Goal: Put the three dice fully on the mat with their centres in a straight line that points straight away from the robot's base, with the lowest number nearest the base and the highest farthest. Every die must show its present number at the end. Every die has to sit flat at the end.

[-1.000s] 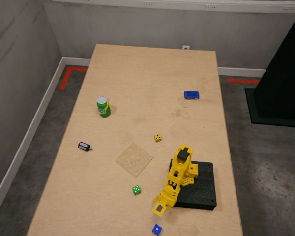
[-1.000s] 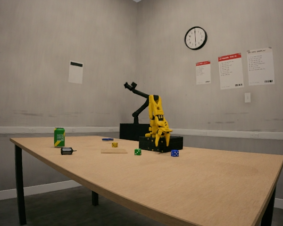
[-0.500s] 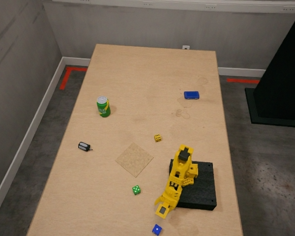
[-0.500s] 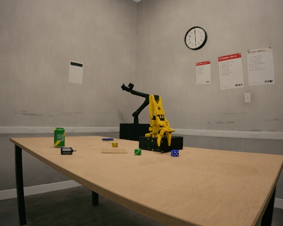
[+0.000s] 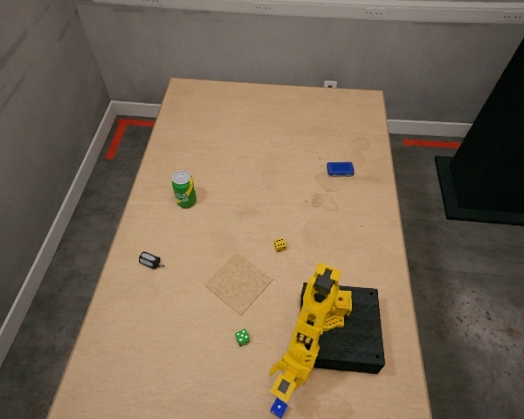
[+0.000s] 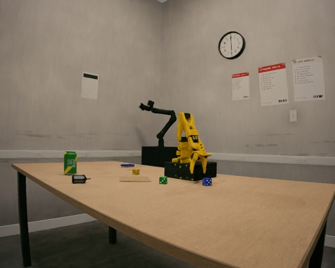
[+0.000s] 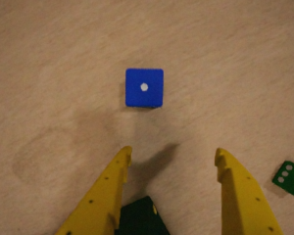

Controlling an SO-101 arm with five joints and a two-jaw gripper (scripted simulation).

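With my yellow gripper (image 5: 278,381) (image 6: 198,170) (image 7: 173,156) parted and holding nothing, I risk tipping the blue die (image 5: 279,408) (image 6: 206,181) (image 7: 144,87), one pip up, beyond the black base (image 5: 355,331) (image 6: 179,172) from the mat (image 5: 238,283) (image 6: 135,178), if a fingertip lands on its edge.

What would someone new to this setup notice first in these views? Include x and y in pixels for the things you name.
Probably the bright yellow arm (image 5: 308,331) (image 6: 187,138), rising from its black base block (image 5: 355,340) (image 6: 173,170) with its open end effector (image 6: 199,173) (image 7: 173,153) near the blue die (image 5: 279,408) (image 6: 206,181) (image 7: 144,88). Next might come the green can (image 5: 184,189) (image 6: 70,162), standing upright beyond the mat (image 5: 238,283) (image 6: 134,178), on the far side from the base block.
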